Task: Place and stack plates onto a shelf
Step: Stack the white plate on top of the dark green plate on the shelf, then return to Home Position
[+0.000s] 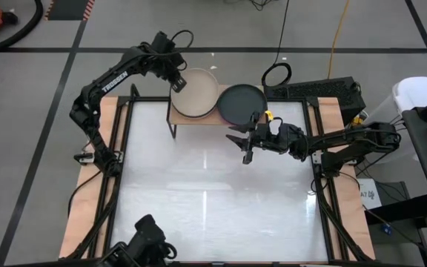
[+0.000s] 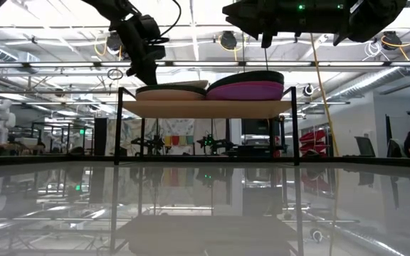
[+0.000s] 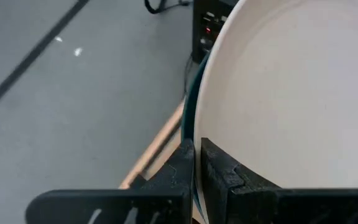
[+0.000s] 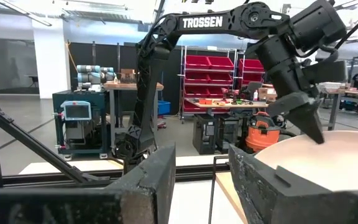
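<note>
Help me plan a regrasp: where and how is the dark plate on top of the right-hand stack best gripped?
Grip the dark plate by its raised rim, a finger each side of the lip, coming from above on the table-facing edge. It lies flat on the purple plate on the shelf, and the beige plate crowds its left edge. The open right gripper is nearest.

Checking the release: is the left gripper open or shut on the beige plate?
Shut on it. The left gripper has its fingers pinching the rim of the beige plate, which sits atop the shelf's left stack.
</note>
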You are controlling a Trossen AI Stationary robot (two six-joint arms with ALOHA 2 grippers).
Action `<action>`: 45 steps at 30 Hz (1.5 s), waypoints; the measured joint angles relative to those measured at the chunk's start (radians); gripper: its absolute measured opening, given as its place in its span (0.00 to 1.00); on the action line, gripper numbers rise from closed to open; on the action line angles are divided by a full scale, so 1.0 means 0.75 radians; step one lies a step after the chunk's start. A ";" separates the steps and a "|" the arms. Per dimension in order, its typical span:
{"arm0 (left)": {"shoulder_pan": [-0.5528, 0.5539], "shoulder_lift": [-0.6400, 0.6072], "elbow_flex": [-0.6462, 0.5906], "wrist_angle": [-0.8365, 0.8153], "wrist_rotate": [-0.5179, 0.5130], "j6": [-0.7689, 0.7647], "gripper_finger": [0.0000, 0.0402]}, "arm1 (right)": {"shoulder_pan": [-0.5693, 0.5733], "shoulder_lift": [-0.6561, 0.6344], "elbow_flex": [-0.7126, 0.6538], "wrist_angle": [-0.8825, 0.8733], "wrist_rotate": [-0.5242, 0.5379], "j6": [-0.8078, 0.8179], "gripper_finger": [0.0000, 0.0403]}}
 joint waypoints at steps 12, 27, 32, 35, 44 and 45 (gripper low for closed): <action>-0.002 0.000 -0.002 -0.014 -0.018 0.018 0.21 | 0.000 0.000 0.000 0.000 0.000 0.000 0.32; -0.015 -0.523 -0.063 0.059 0.082 -0.020 0.39 | -0.006 -0.138 0.000 -0.375 0.020 -0.157 0.32; -0.100 -0.873 -0.346 0.284 0.137 -0.086 0.39 | -0.007 -0.443 -0.001 -0.790 0.166 -0.134 0.32; -0.183 -1.093 -0.593 0.471 0.145 -0.124 0.39 | 0.000 -0.620 -0.026 -0.921 0.179 -0.094 0.32; -0.351 -1.646 -1.305 0.941 0.145 -0.235 0.39 | 0.014 -1.055 -0.456 -0.656 0.180 -0.182 0.32; -0.357 -1.692 -1.361 0.963 0.144 -0.236 0.39 | 0.014 -1.089 -0.513 -0.585 0.179 -0.205 0.32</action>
